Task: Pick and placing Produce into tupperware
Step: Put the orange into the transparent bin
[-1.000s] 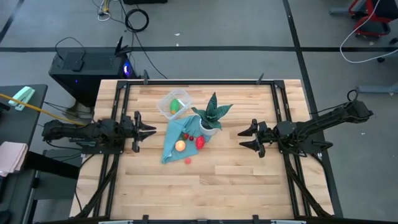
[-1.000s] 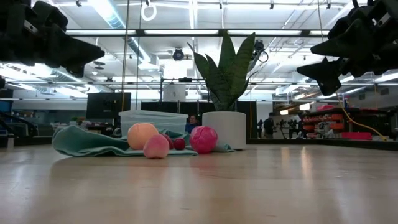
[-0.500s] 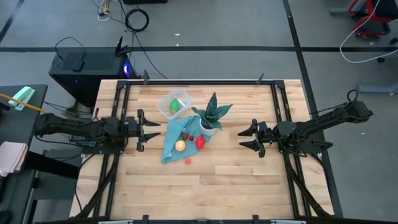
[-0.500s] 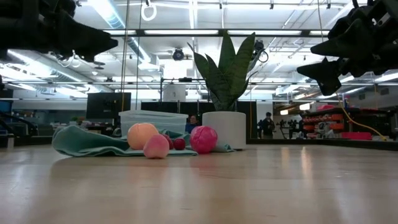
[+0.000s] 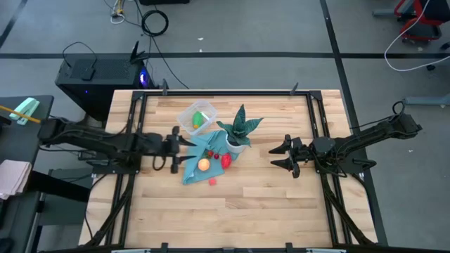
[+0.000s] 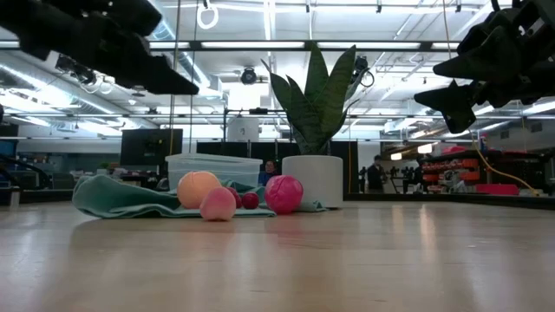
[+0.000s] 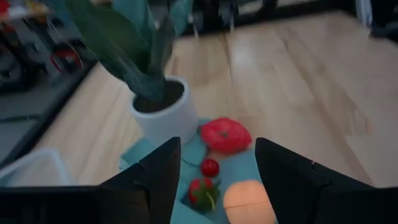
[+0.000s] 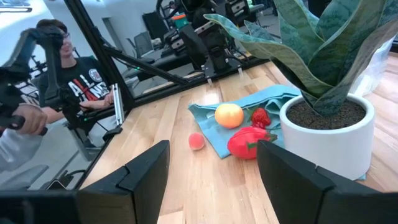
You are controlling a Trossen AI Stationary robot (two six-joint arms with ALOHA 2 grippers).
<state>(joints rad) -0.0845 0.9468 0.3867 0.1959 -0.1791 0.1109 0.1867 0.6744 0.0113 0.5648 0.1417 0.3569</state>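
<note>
The orange round fruit [image 5: 203, 164], the larger red one [image 5: 226, 160] and small red pieces [image 7: 209, 167] lie on a teal cloth [image 5: 191, 163]. The tiny pinkish-red one [image 5: 212, 181] rests on the bare wood near the cloth. The green round one [image 5: 200, 119] sits inside the clear tupperware [image 5: 191, 112] by the potted plant. My left gripper [image 5: 184, 147] hovers open above the cloth's left edge, its fingers [image 7: 158, 180] pointing at the produce. My right gripper [image 5: 275, 156] waits open in the air, right of the plant.
A spiky green plant in a white pot [image 5: 238, 144] stands right beside the red fruit and the tupperware. Black frame rails [image 5: 133, 133] run along the table's left and right sides. A seated person [image 8: 43, 74] shows beyond the table's left side.
My left gripper has travelled toward the table's right, from over the left rail to above the cloth's left edge, opening wider. The right arm and the produce have kept still.
</note>
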